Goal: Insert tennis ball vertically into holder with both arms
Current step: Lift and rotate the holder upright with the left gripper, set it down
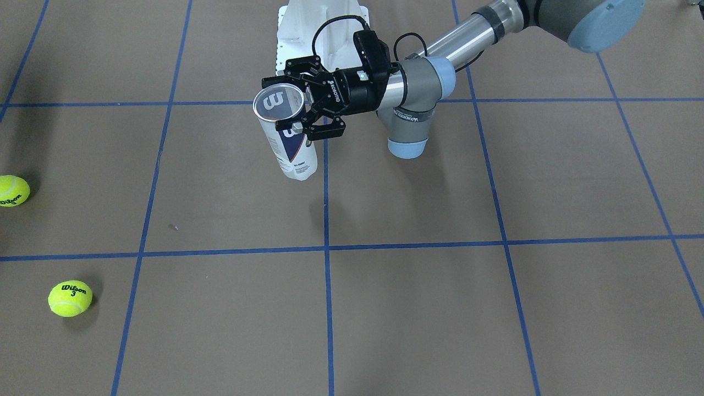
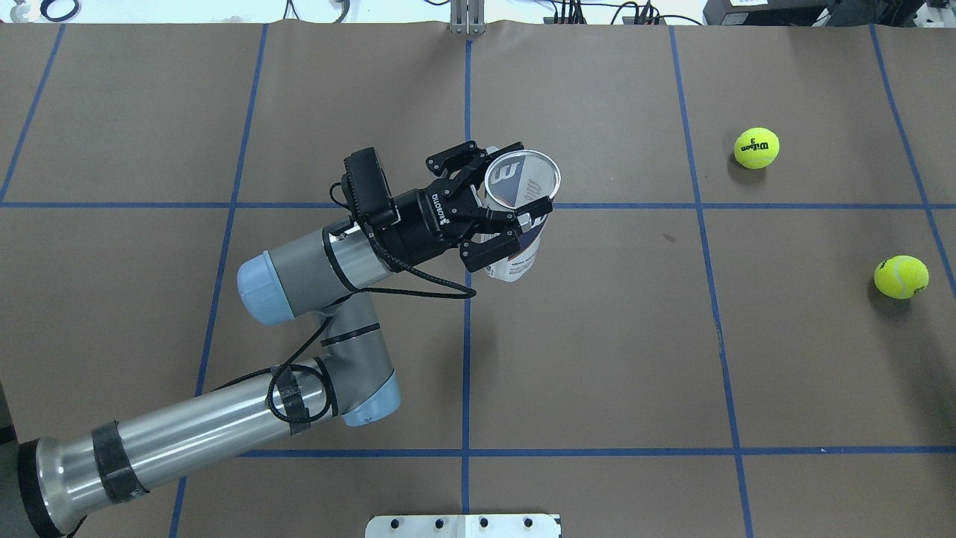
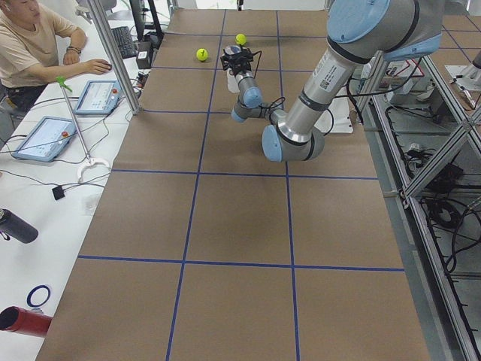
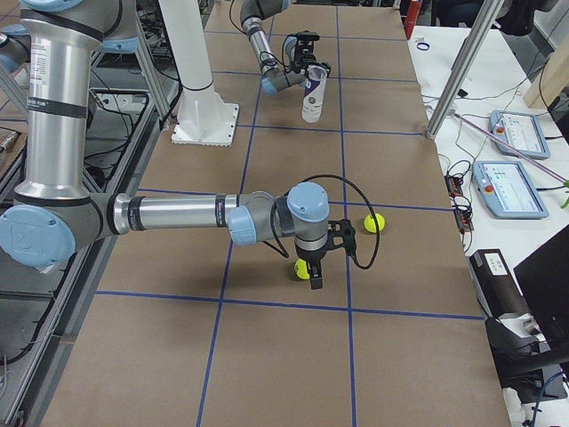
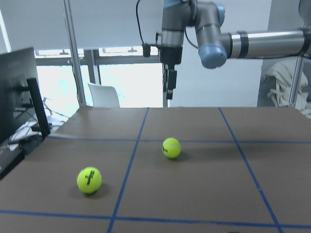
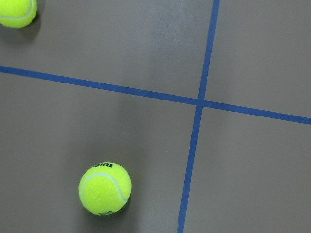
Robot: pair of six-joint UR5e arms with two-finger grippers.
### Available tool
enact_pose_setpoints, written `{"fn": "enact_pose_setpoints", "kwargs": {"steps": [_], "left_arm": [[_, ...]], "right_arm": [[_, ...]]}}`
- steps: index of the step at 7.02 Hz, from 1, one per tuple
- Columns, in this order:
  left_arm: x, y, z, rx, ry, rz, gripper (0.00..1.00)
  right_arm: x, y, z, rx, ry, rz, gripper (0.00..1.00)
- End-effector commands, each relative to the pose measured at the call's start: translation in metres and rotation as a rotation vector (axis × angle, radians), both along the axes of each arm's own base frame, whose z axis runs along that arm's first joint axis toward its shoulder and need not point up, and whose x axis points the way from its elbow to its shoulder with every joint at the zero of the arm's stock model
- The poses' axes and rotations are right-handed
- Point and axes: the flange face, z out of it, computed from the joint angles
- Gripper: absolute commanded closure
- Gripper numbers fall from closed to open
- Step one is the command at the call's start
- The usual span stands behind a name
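Brown paper crossed by blue tape lines [image 2: 466,373] covered the table [image 2: 597,359]. The left gripper [image 2: 502,200] was pinched around the can [image 1: 294,154] just under its top rim, a finger on either side. It held the can upright, long axis vertical and round top facing up. The can's base looked lifted clear of the paper, since its faint shadow lay apart from it. Two tennis balls lay on the paper to the robot's right of that gripper, well apart from the can and from each other. Beyond both, as the left wrist view showed it, the right gripper [image 4: 316,277] hung fingers-down above the table. It showed only small and edge-on, so whether its fingers were spread or pressed together could not be told. In the right wrist view the nearer ball [image 6: 104,189] lay below and off toward the lower left, not under the fingers. The farther ball [image 2: 756,147] sat at that view's top-left corner. The right arm was by far the closer to the balls. The next move probably called for it to slide sideways over the nearer ball and drop straight down. The ball then had to cross to the left gripper and come in from directly above, along the can's vertical axis.
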Motion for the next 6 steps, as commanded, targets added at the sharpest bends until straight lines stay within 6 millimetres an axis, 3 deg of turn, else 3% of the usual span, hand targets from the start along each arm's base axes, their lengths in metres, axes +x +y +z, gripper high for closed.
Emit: {"fn": "enact_pose_setpoints", "kwargs": {"steps": [1, 6], "left_arm": [[-0.005, -0.003, 0.054, -0.075, 0.009, 0.008, 0.3], [0.012, -0.007, 0.086, -0.167, -0.021, 0.042, 0.27]], "right_arm": [[0.0, 0.0, -0.001, 0.003, 0.0, 0.001, 0.0], [0.0, -0.001, -0.002, 0.004, 0.0, 0.0, 0.0]]}}
